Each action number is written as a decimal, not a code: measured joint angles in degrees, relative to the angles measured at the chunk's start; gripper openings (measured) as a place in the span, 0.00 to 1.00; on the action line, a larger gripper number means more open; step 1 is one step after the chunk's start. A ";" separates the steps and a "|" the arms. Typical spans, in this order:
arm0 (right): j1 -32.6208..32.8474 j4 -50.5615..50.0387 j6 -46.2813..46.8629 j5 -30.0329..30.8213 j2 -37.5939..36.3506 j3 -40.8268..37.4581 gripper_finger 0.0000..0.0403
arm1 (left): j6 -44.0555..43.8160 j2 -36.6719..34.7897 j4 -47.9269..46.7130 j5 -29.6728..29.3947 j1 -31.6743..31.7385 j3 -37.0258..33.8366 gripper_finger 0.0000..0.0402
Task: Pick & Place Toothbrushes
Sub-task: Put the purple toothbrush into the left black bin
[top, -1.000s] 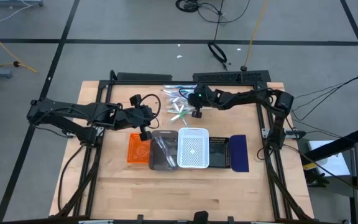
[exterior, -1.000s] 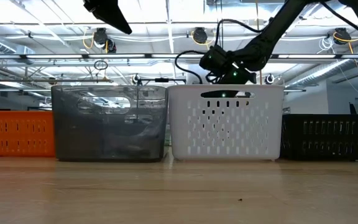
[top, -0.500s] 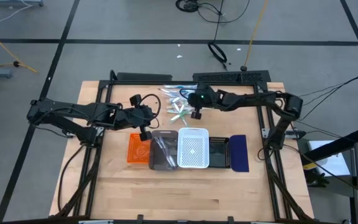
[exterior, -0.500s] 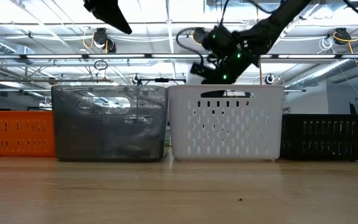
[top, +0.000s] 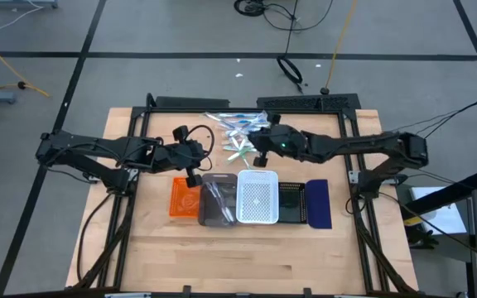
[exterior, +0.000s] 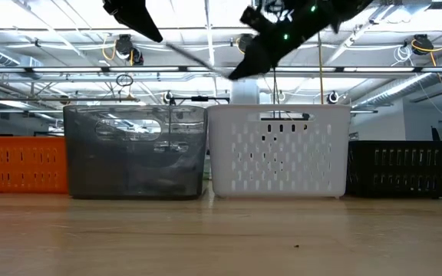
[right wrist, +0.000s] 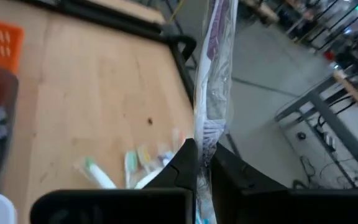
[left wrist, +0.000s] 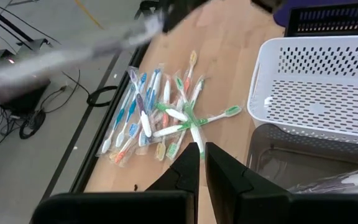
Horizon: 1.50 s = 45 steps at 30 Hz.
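Note:
A loose pile of toothbrushes (top: 238,147) (left wrist: 166,115), white, green, blue and wrapped ones, lies on the wood beyond the trays. My right gripper (top: 258,157) (exterior: 245,63) hangs high over the gap between the pile and the white tray (top: 257,199), shut on one toothbrush in a clear wrapper (right wrist: 213,68) (exterior: 194,55). My left gripper (top: 191,170) (left wrist: 201,158) hovers shut above the far edge of the grey tray (top: 216,200), which holds a wrapped toothbrush (top: 214,197). My right gripper pinches the wrapped toothbrush between its two fingers near one end (right wrist: 202,140). The rest of it sticks out past the fingertips. It is lifted clear of the table and slants upward toward the table's left (exterior: 183,50).
Five trays stand in a row: orange (top: 180,197), grey, white, black (top: 291,203) and navy (top: 318,204). Bare wood lies on the near side of the row. A dark frame (top: 305,101) runs along the table's far edge.
My right gripper has risen from the pile, tipped, and drifted slightly toward the near edge, carrying a wrapped toothbrush up clear of the table. Its arm has swung out toward the table's right.

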 joint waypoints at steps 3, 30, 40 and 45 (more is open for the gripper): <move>2.41 1.40 0.90 2.77 -2.48 -1.24 0.02 | -0.14 0.00 0.05 0.00 0.00 0.00 0.06; 14.05 27.58 2.38 2.13 -11.78 -17.68 0.02 | 1.90 1.91 17.38 7.69 0.69 0.04 0.27; 16.49 28.15 0.89 2.24 -11.78 -17.68 0.02 | 3.49 3.74 22.42 8.10 0.18 0.05 0.43; 16.49 28.15 0.96 2.22 -11.78 -17.68 0.02 | 3.61 4.04 22.44 8.83 -0.20 -0.07 0.43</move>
